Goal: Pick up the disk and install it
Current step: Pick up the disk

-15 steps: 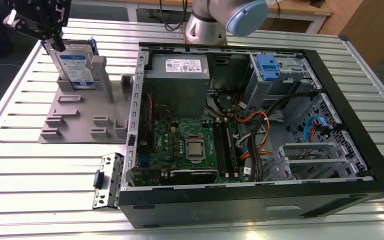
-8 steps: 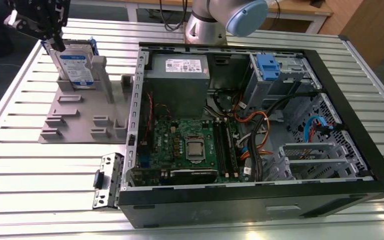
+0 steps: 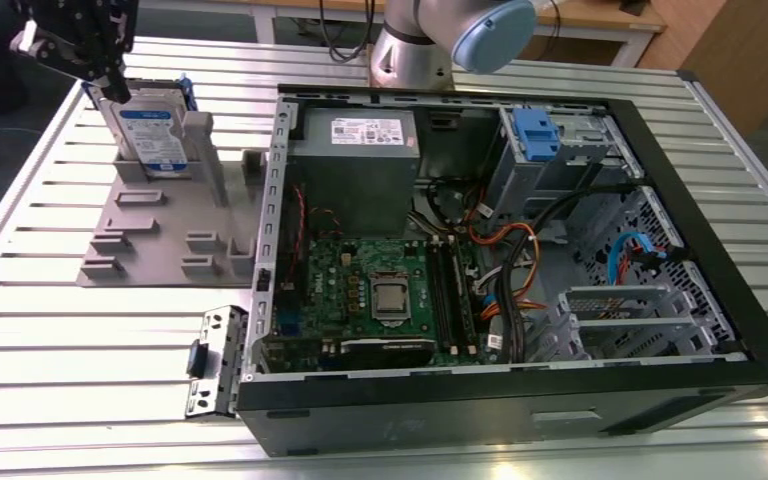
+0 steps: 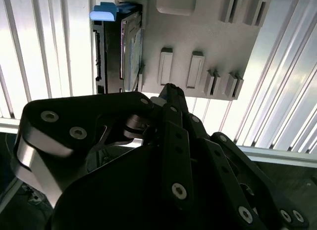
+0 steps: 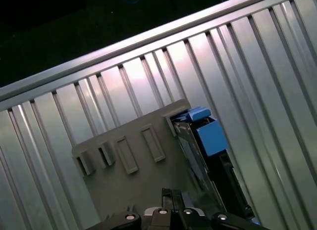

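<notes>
At exterior view's upper left, I see tool (image 3: 111, 85) poised over disk (image 3: 151, 135), clenched shut, grasping nothing. Disk stands upright on edge in slot of grey holder (image 3: 157, 240) on slatted surface (image 3: 91, 330). In both wrist views, disk (image 4: 126, 47) (image 5: 210, 137) sits apart from tool tip. Open computer case (image 3: 704, 330) lies beside holder, toward exterior view's right.
</notes>
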`<state>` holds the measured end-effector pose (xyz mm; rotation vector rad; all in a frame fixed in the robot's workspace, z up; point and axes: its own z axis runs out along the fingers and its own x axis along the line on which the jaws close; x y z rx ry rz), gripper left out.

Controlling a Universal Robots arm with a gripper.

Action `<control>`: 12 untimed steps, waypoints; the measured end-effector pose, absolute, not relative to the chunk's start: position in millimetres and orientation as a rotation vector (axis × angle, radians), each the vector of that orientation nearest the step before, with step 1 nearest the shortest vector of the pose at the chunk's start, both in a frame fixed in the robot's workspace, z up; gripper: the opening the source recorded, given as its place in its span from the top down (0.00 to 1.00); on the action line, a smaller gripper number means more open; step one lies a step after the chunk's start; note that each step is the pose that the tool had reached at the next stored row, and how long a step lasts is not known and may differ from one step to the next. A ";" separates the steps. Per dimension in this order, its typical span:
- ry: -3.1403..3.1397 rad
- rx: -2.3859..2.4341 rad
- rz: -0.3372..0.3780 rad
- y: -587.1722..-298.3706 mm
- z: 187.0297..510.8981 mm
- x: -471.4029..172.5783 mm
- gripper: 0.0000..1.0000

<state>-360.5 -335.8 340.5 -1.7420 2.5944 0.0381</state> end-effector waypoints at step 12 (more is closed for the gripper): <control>2.535 -1.830 0.039 -335.8 340.5 -360.5 0.90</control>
